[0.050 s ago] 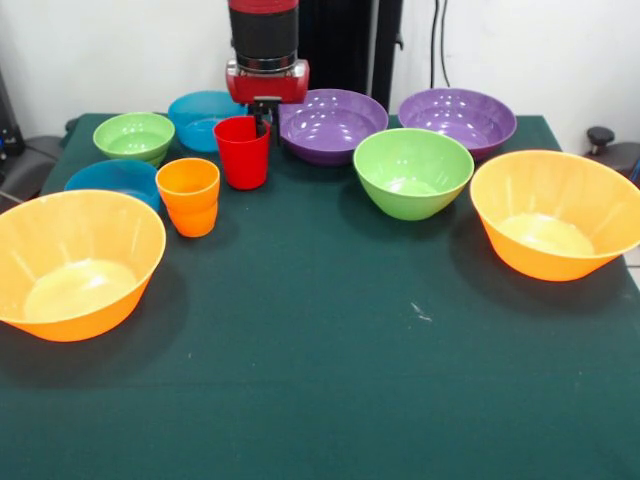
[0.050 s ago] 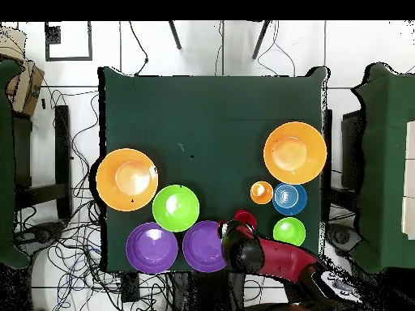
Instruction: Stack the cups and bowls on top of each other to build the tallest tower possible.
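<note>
On the dark green cloth-covered table (image 1: 330,380) nothing is stacked: every vessel stands apart and upright; the red and black arm comes down at the back of the front view, and its gripper (image 1: 264,118) hangs at the right rim of the small red plastic tumbler (image 1: 243,151), one dark finger seeming to reach just inside that rim, though whether the fingers are apart or clamped on the rim cannot be told from either view; just in front of the red tumbler, to its left, stands the small orange plastic tumbler with a ridged band (image 1: 189,196); behind these sit a small green bowl (image 1: 134,136) and a small blue bowl (image 1: 203,113), with a second small blue bowl (image 1: 108,178) partly hidden behind the large glossy orange bowl (image 1: 75,262) at the front left; right of the gripper lie two wide purple bowls (image 1: 332,123) (image 1: 457,119) side by side, the medium green bowl (image 1: 412,172) just in front between them; the other large orange bowl (image 1: 557,212) stands at the right edge.
</note>
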{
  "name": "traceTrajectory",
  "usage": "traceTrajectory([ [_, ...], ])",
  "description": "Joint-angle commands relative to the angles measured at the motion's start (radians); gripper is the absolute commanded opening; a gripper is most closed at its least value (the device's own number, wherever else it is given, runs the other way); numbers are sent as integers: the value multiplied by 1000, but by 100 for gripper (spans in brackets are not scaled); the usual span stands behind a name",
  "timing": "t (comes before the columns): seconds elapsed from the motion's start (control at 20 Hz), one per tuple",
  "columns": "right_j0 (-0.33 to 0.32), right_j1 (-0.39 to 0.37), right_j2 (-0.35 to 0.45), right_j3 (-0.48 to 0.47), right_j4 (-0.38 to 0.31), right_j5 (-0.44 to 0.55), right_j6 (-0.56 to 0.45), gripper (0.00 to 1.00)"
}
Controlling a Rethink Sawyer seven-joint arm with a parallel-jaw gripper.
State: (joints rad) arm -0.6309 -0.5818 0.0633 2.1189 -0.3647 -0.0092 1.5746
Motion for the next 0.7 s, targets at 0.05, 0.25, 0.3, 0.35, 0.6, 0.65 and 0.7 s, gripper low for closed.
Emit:
traceTrajectory([
  [0.05,22,34,55,-93,-35,-59,113,0],
  [0.25,21,32,57,-88,-32,-57,114,0],
  [0.3,20,30,59,-85,-31,-56,116,0],
  [0.35,20,22,59,-77,-29,-53,119,0],
  [0.6,8,-105,89,9,-5,3,134,0],
  [0.65,14,-134,96,6,4,26,129,0],
  [0.7,8,-152,110,14,13,47,128,0],
])
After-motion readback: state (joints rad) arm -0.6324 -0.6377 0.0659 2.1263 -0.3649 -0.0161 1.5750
